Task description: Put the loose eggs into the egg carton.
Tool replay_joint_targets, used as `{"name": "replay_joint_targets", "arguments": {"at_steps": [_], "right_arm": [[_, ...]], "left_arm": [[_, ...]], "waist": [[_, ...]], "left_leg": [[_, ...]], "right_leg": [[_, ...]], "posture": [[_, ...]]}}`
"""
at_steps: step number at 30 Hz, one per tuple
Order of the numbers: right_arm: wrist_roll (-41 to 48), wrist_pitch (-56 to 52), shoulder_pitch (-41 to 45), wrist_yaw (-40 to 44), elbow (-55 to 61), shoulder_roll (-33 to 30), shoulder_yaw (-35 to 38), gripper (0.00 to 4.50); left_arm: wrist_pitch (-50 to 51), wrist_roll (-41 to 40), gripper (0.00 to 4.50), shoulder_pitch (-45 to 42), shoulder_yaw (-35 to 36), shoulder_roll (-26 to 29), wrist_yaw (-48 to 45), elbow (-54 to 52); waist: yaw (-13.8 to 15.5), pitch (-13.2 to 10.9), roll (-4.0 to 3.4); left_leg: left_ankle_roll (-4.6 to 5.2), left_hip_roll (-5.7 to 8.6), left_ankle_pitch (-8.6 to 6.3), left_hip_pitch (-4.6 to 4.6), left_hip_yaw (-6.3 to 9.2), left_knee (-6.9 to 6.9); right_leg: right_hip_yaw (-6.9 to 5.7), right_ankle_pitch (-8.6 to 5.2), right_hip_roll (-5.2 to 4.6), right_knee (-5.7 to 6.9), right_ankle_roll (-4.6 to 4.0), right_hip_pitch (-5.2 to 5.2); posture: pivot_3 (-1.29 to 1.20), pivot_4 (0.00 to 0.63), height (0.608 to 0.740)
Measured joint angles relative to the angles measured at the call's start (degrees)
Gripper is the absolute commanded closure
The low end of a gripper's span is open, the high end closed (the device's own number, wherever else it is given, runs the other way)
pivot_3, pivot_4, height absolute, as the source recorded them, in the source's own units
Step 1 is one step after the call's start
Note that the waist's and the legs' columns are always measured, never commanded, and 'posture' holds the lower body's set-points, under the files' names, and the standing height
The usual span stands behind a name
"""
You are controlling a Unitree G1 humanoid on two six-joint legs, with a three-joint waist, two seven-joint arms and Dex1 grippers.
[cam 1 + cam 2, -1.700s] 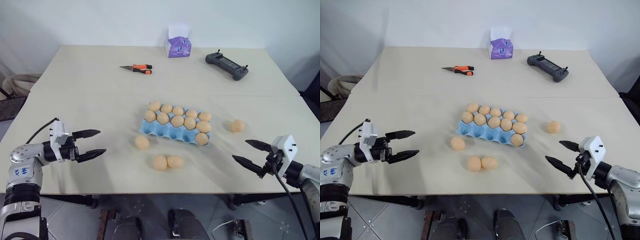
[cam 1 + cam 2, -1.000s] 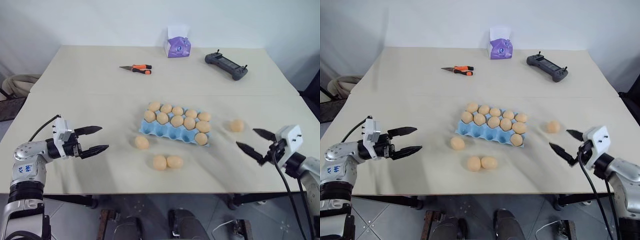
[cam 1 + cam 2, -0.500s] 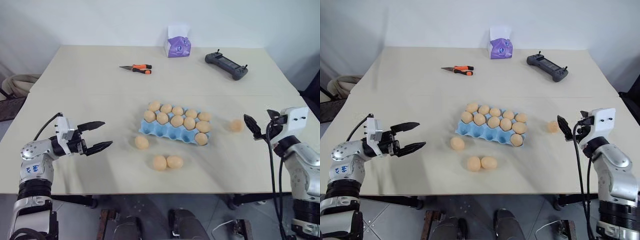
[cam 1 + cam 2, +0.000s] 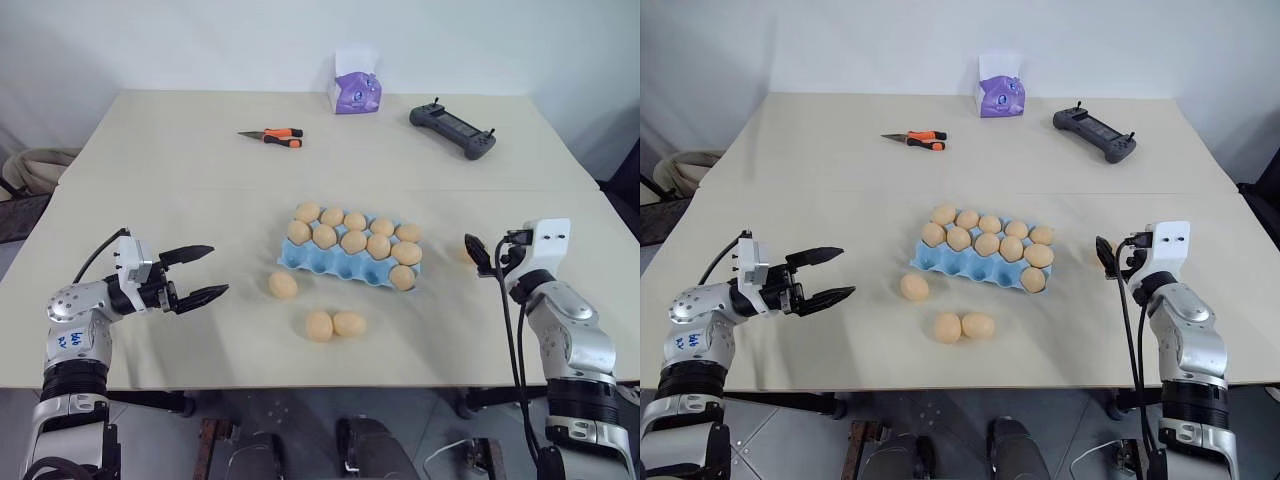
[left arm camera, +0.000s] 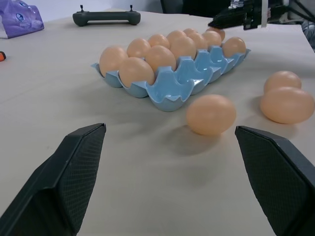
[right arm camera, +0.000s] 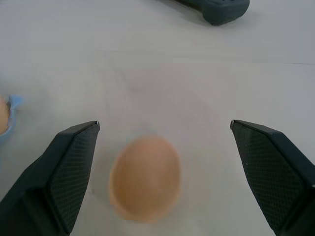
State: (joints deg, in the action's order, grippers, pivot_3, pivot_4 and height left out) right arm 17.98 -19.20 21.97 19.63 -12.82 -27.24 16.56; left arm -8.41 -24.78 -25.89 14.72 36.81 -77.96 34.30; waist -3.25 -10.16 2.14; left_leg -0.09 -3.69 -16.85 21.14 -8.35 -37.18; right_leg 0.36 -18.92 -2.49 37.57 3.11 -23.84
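Observation:
The light blue egg carton (image 4: 335, 266) lies mid-table with several tan eggs in its back cups. A loose egg (image 4: 283, 285) rests by the carton's front left corner, and two more (image 4: 319, 325) (image 4: 349, 323) lie side by side nearer me. A further loose egg (image 6: 145, 177) lies to the carton's right, low between the spread fingers of my open right gripper (image 4: 473, 250), untouched. My left gripper (image 4: 212, 271) hovers open and empty near the table's left, pointing at the nearest egg (image 5: 210, 114).
At the back of the table stand a purple tissue box (image 4: 355, 92), an orange-handled tool (image 4: 272, 136) and a black controller (image 4: 452, 130). The table's front edge runs just below both grippers.
My right arm has swung inward and forward and turned its gripper, which now straddles the egg right of the carton. The left gripper has shifted slightly inward and forward, still open.

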Motion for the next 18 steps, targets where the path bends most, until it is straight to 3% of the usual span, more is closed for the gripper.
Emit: {"name": "replay_joint_targets", "arguments": {"at_steps": [11,14,18], "right_arm": [[-3.65,1.92,2.58,0.48,-7.84,0.04,-1.9,0.0],[-4.26,2.87,2.69,0.7,-8.89,0.04,-2.64,0.64],[-4.68,3.1,3.42,0.93,-9.52,0.04,-2.64,1.99]], "left_arm": [[0.2,-0.31,0.02,0.36,0.03,-0.03,1.01,-0.35],[0.2,-0.52,0.0,0.36,0.03,-0.03,1.17,-0.36],[0.2,-0.62,0.0,0.35,0.02,-0.07,1.61,-0.37]], "waist": [[-0.1,-0.02,-0.02],[-0.12,-0.02,-0.02],[-0.1,-0.02,-0.03]], "left_leg": [[-0.01,0.0,0.01,0.03,-0.01,0.0],[-0.02,0.0,0.01,0.04,-0.02,0.01],[-0.02,-0.01,0.01,0.04,-0.01,0.01]], "right_leg": [[0.01,0.0,0.0,0.01,0.0,-0.04],[0.02,0.0,0.0,0.01,0.0,-0.05],[0.01,0.0,0.0,0.01,0.0,-0.05]], "posture": [[0.0,0.15,0.74],[0.0,0.15,0.74],[0.0,0.15,0.74]]}}
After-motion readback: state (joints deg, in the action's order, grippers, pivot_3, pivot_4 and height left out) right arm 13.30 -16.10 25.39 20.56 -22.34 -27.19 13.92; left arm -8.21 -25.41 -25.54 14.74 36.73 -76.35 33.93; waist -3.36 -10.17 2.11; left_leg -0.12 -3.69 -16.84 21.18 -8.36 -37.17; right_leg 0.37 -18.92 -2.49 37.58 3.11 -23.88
